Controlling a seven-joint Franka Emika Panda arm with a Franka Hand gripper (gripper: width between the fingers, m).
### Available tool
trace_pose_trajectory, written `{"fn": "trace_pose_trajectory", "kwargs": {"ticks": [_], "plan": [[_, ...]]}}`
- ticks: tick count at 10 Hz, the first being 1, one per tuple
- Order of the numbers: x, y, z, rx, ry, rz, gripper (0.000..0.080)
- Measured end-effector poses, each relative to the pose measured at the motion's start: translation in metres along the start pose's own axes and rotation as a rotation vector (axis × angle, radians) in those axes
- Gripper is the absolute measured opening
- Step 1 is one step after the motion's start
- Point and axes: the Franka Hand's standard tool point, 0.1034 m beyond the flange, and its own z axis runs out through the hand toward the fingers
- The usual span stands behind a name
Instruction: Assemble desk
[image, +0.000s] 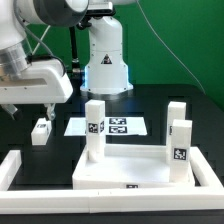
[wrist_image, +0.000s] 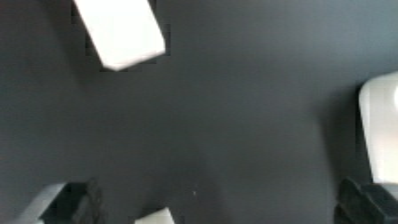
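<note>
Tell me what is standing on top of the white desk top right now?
Three legs stand upright on the desk top: one at the exterior view's left, two at its right. A fourth leg lies apart on the table. Whether the legs sit in sockets is hidden.

robotics lab, green backdrop (image: 165, 30), marker board (image: 112, 127)

a green backdrop (image: 160, 30) fills the space behind the scene, flat and evenly lit. below it lies a black table (image: 190, 95), matte, with soft highlights from light above. white border bars (image: 12, 170) run along the table's edges at the exterior view's left and right, and the marker board (image: 105, 127) lies flat near the middle of the table.
</note>
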Motion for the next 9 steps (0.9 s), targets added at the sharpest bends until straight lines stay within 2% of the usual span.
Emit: {"fn": "trace_pose_trajectory", "kwargs": {"ticks": [1, 2, 3, 5, 7, 8, 9], "plan": [[-0.001, 0.0, 0.001, 0.004, -0.068, -0.005, 0.0649], [0.002, 0.003, 0.005, -0.019, -0.101, -0.127, 0.0649], [-0.006, 0.005, 0.01, -0.037, -0.184, -0.177, 0.0649], [-0.015, 0.008, 0.015, -0.032, -0.284, -0.157, 0.0649], [-0.017, 0.01, 0.018, -0.039, -0.402, -0.149, 0.0649], [-0.018, 0.014, 0.02, -0.05, -0.466, -0.145, 0.0649], [-0.015, 0.027, 0.025, -0.098, -0.541, -0.143, 0.0649]]}}
